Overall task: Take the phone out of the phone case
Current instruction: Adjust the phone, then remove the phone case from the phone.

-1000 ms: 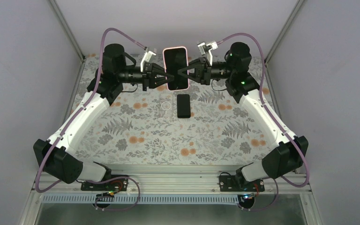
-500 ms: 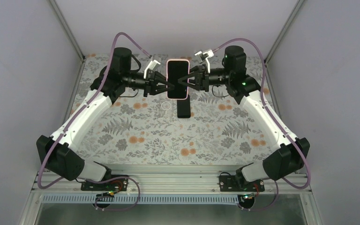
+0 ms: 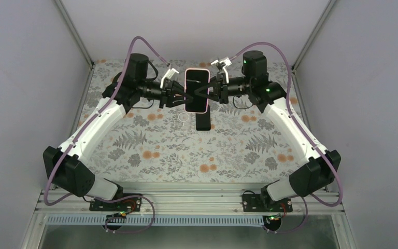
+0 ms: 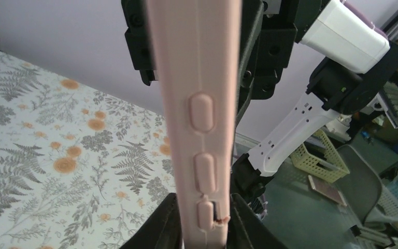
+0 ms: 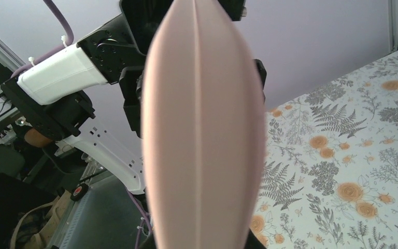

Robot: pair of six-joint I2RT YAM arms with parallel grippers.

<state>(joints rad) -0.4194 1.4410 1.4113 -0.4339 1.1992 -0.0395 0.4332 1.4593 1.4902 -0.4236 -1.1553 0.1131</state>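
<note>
Upper centre of the overhead view: the left gripper (image 3: 182, 94) is opening at one side edge and the right gripper (image 3: 211, 91) pinches the other side edge of the pink phone case (image 3: 197, 91), held aloft. A black phone (image 3: 203, 124) lies on the floral tabletop (image 3: 150, 150) just below. Next, I judge: work the phone out of the case.

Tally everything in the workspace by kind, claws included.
Pink phone case: 1
Black phone-shaped slabs: 2
Small pale ring: 1
Claws: 2 (left claw partly open, right claw shut on the case)
Total: 6
</note>
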